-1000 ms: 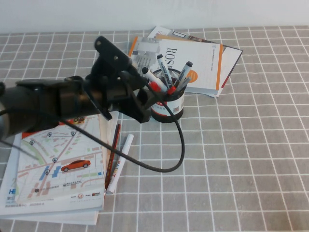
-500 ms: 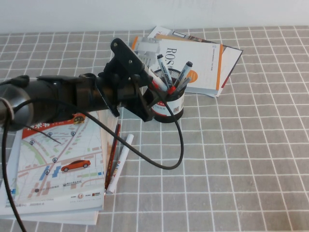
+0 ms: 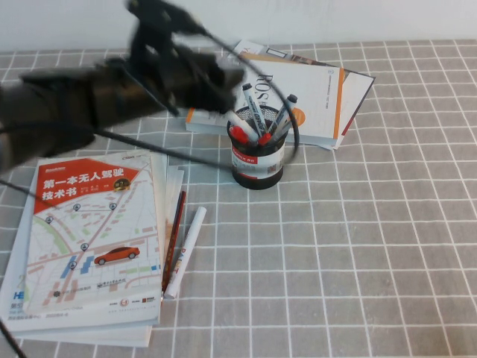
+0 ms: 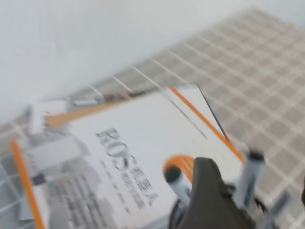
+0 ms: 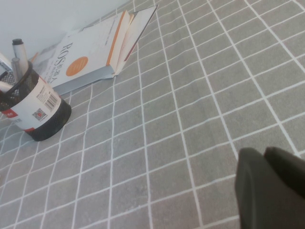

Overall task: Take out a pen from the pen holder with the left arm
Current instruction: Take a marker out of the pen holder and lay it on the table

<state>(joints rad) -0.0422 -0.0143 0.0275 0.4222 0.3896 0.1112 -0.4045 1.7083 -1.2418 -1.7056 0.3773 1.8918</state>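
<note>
Over the far left of a grey checked tablecloth [image 3: 387,246], the robot's left arm [image 3: 74,104] sweeps in as a dark blur. Its left gripper [image 3: 218,78] is raised just to the far-left of the black mesh pen holder [image 3: 258,165]. The claw stands wide and grips nothing. From the wrist camera, one dark finger [image 4: 206,193] shows in front of the capped tops of the pens [image 3: 252,110]. All the pens visible in the holder stand tilted inside it, among them one white barrel with a red cap [image 3: 239,132].

The holder stands upright near the middle of the table, wrapped in a white label with a red band. Just beyond it on the far side lies a white book lettered ROS [image 3: 313,89], with an orange circle on its cover, resting on another volume. A thin black cable [image 3: 168,153] runs from the arm toward the holder.

At the near left sits a stack of books topped by a map cover [image 3: 89,231]. A red pencil [image 3: 174,231] and a white marker [image 3: 188,246] lie side by side at its right edge.

The right gripper [image 5: 264,160] appears only in its own wrist camera. Its fingers are pressed together on nothing, over bare cloth well apart from the holder.
</note>
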